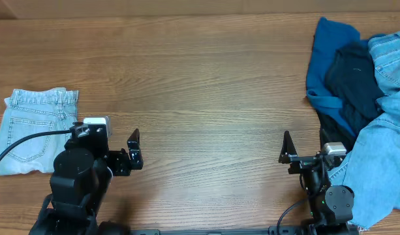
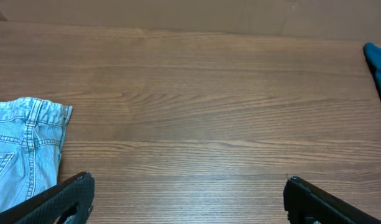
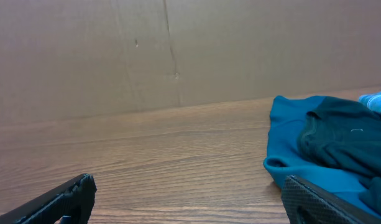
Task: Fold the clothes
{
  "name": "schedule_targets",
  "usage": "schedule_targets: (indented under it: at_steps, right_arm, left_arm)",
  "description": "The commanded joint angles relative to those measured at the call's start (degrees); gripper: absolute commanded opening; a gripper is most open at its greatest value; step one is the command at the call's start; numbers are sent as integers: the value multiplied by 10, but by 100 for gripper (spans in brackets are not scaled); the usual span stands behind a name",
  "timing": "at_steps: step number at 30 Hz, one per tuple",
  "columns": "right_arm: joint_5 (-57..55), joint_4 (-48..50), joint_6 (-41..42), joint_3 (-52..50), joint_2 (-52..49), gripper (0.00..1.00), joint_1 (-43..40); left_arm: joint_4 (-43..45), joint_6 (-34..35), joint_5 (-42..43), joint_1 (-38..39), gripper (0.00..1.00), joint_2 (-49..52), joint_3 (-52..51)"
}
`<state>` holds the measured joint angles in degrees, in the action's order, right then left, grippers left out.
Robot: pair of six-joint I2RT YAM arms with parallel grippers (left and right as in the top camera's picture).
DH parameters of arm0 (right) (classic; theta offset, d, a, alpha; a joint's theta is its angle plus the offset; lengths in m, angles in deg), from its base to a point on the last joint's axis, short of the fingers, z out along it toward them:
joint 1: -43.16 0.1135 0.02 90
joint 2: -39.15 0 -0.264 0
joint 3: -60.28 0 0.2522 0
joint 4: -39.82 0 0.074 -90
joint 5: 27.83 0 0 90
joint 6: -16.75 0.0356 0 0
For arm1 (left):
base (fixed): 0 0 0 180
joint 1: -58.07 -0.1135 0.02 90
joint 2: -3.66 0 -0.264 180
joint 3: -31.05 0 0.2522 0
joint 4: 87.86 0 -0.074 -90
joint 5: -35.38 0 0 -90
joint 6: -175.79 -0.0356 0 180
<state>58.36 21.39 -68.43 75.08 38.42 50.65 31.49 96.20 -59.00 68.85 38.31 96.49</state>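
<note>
The folded pale light-wash denim jeans (image 1: 31,130) lie at the table's left edge, back pocket up; they also show in the left wrist view (image 2: 22,143). My left gripper (image 1: 135,150) (image 2: 189,186) is open and empty, just right of the jeans over bare wood. A pile of clothes lies at the right: a royal blue garment (image 1: 325,59) (image 3: 289,155), a dark navy one (image 1: 353,81) (image 3: 345,137) and light denim (image 1: 382,153). My right gripper (image 1: 286,149) (image 3: 189,186) is open and empty, just left of the pile.
The wooden table (image 1: 206,85) stretches between the two arms. A black cable (image 1: 30,138) runs across the folded jeans to the left arm. A brown wall (image 3: 178,50) stands behind the table's far edge.
</note>
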Motion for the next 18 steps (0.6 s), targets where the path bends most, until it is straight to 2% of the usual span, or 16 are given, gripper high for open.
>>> schedule_targets:
  at_steps: [1,16,18]
  right_arm:
    - [-2,2,-3,-6,6,100,-2]
    - [-2,2,-3,-6,6,100,-2]
    - [-2,2,-3,-6,6,100,-2]
  left_arm:
    - [2,7,-7,2,100,-2,-3]
    - [2,7,-6,2,100,-10,-6]
    - [-22,-4,-20,2,100,-23,-15]
